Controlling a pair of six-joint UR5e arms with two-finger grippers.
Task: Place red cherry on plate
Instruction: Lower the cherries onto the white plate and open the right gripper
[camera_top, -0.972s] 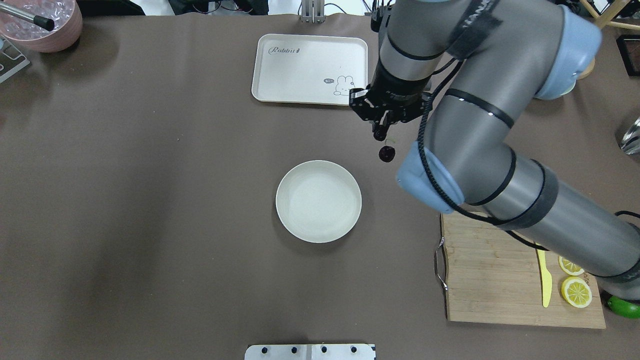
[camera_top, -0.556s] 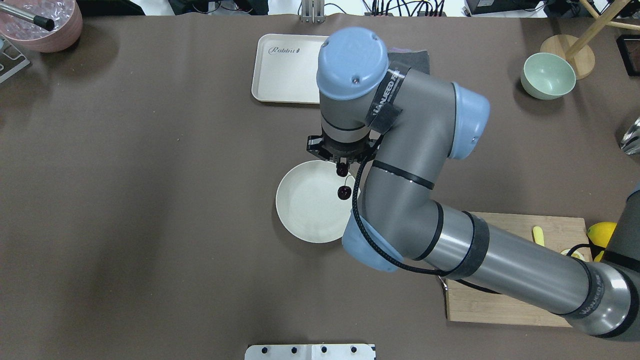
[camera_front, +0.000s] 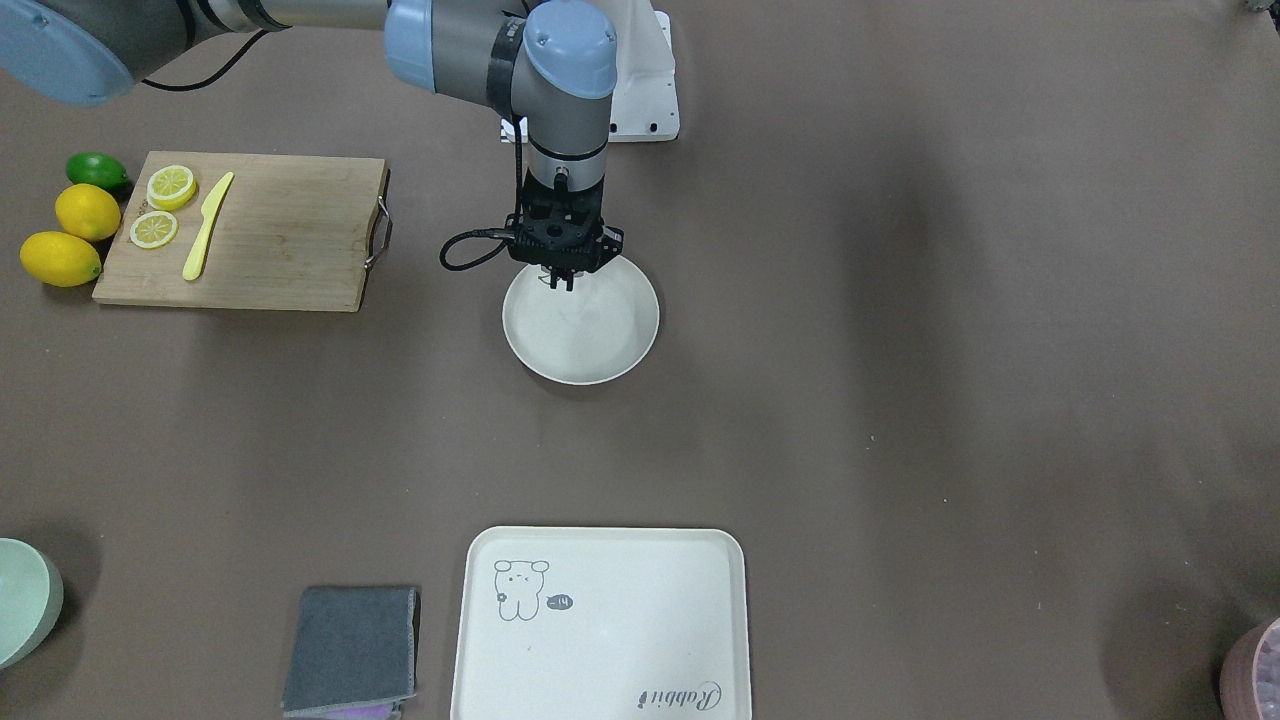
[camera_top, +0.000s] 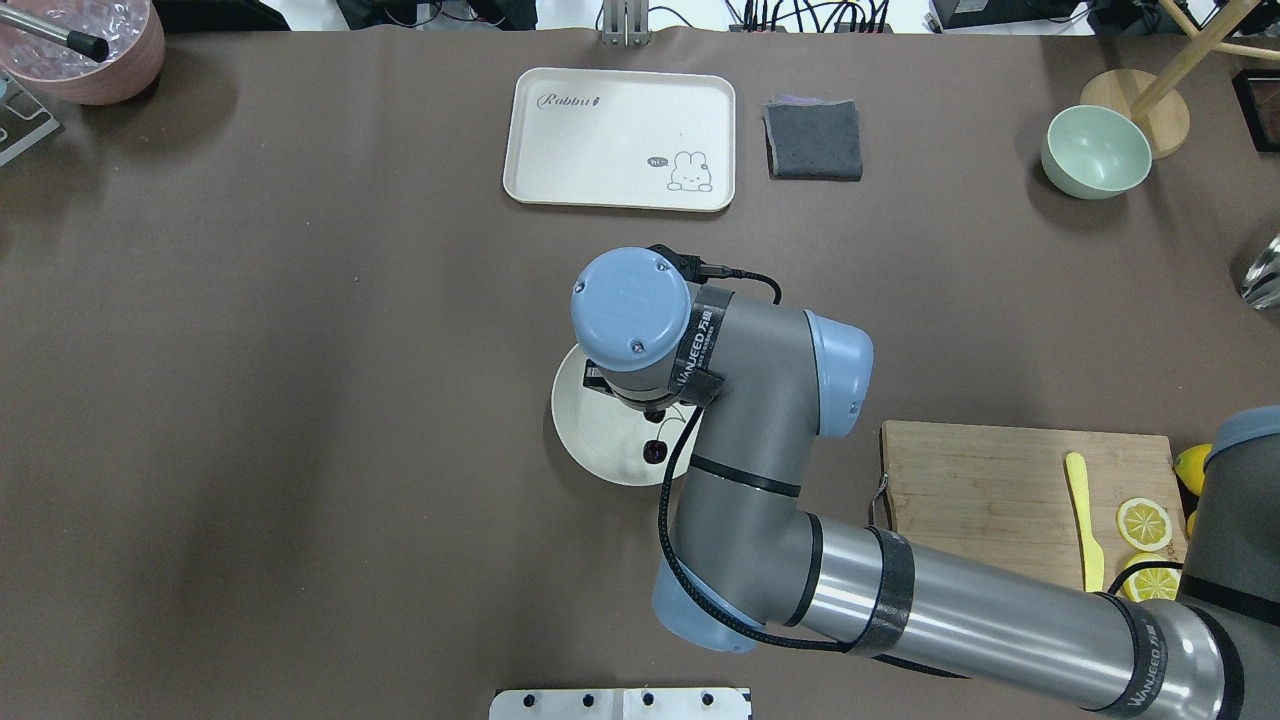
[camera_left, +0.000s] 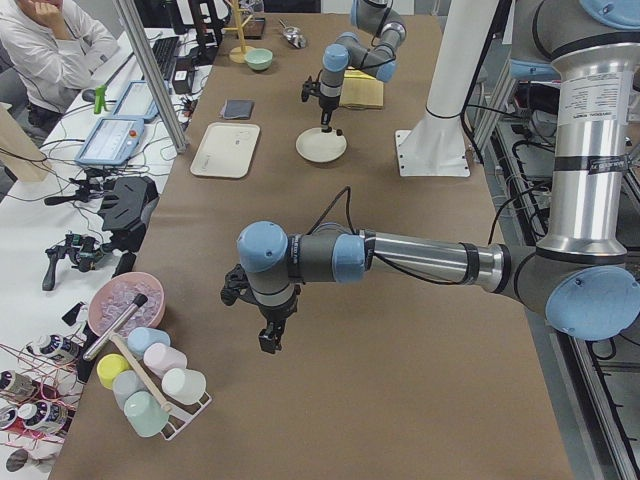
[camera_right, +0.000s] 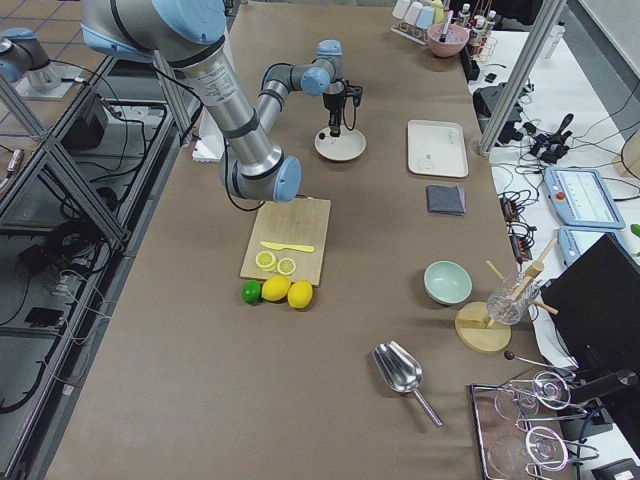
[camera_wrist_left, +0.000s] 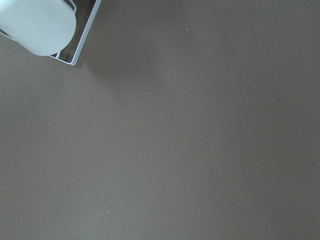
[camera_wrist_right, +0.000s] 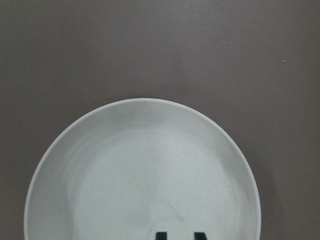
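Note:
The red cherry is a dark glossy pair. One fruit sits up between the fingers and the other hangs just over the inside of the cream-white plate. My right gripper points straight down over the plate's robot-side half, shut on the cherry. In the right wrist view two dark fingertips show at the bottom edge over the plate, and the cherry is out of frame. My left gripper hangs over bare table far to the left; whether it is open or shut I cannot tell.
A rabbit tray, a grey cloth and a pale green bowl lie at the far side. A cutting board with a yellow knife and lemon slices sits right. A pink bowl and a cup rack stand far left.
My right arm has swung from beside the rabbit tray back toward the robot, carrying the cherry over the plate. It now hangs low above the plate's near half.

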